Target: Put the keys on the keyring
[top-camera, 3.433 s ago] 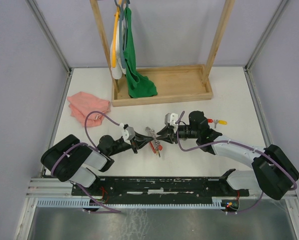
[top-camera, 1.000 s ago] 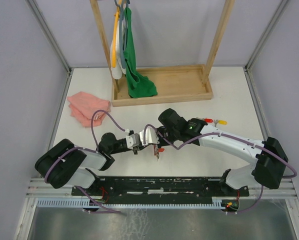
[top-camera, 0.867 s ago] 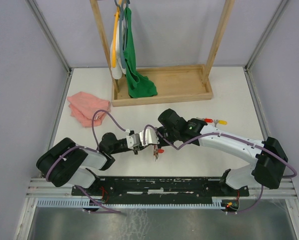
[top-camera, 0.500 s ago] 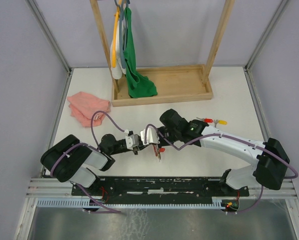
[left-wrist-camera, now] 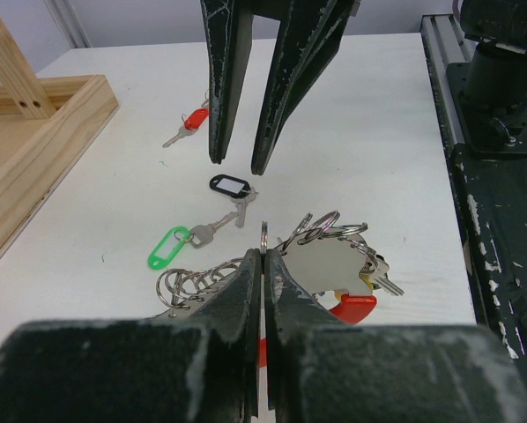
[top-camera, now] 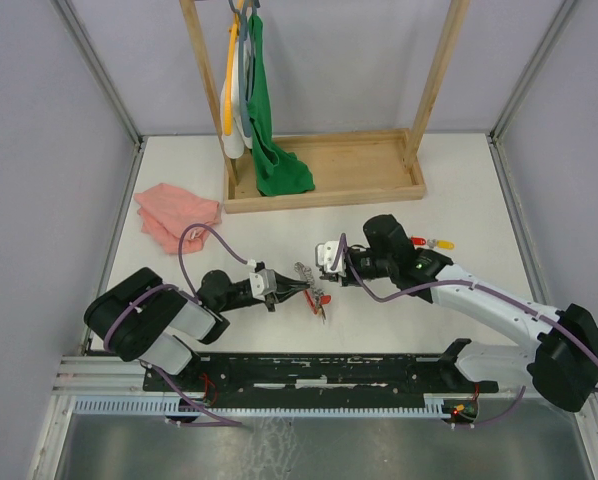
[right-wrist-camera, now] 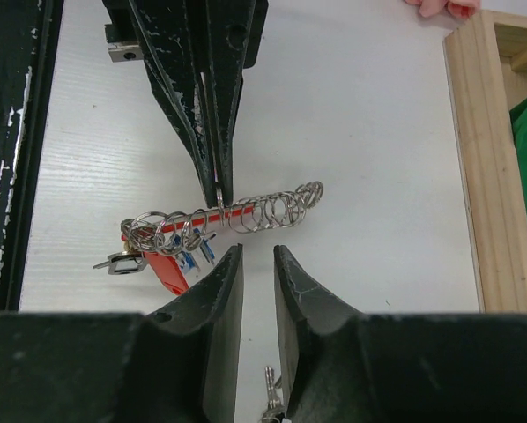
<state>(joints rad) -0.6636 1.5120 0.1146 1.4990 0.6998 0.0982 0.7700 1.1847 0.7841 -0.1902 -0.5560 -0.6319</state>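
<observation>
The keyring (top-camera: 310, 284), a red bar with grey wire coils and a bunch of tagged keys, lies mid-table. It also shows in the right wrist view (right-wrist-camera: 237, 214). My left gripper (top-camera: 296, 290) is shut on one thin ring of it (left-wrist-camera: 265, 236). My right gripper (top-camera: 317, 271) is open and empty, its tips just short of the coils (right-wrist-camera: 257, 257). A green-tagged key (left-wrist-camera: 168, 248) and a black-tagged key (left-wrist-camera: 227, 185) lie loose under the right gripper. A red-tagged key (top-camera: 418, 242) and a yellow-tagged key (top-camera: 444, 244) lie to the right.
A wooden rack with a tray base (top-camera: 324, 190) stands at the back, with a green cloth (top-camera: 275, 150) and hangers on it. A pink cloth (top-camera: 177, 216) lies at the left. The black base rail (top-camera: 299, 368) runs along the near edge.
My right arm has drawn back to the right, off the keyring and the left gripper. My left gripper has kept its hold and barely moved.
</observation>
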